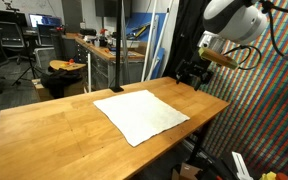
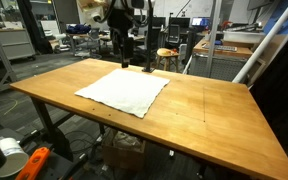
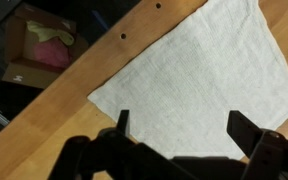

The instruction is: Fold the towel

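Note:
The white towel (image 1: 141,114) lies flat and spread out on the wooden table (image 1: 54,130); it shows in both exterior views (image 2: 124,90). In the wrist view the towel (image 3: 199,85) fills the middle, with one corner at the left. My gripper (image 3: 179,125) is open and empty, hovering above the towel with its two dark fingers wide apart. In the exterior views the gripper (image 1: 192,73) (image 2: 125,55) hangs above the towel.
A cardboard box (image 3: 39,50) with pink contents sits on the floor beside the table edge. A stool (image 1: 66,68) and workbenches stand behind the table. A patterned wall (image 1: 269,110) is close on one side.

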Controlling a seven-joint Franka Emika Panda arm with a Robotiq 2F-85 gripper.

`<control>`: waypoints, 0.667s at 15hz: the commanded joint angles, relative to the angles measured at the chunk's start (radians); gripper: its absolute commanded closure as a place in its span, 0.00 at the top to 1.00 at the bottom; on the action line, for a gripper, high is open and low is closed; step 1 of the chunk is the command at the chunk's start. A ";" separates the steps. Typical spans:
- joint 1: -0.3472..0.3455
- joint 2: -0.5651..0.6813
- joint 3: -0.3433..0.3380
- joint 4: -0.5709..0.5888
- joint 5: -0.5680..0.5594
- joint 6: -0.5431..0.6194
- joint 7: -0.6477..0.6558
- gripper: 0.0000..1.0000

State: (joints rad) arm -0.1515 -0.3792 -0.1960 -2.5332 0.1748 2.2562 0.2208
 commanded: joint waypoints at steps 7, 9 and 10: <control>-0.031 0.183 -0.041 0.035 0.188 0.080 -0.036 1.00; -0.032 0.238 -0.048 0.054 0.213 0.119 -0.067 1.00; -0.034 0.263 -0.054 0.064 0.229 0.135 -0.083 1.00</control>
State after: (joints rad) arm -0.1818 -0.1976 -0.2373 -2.5206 0.3485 2.3472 0.1989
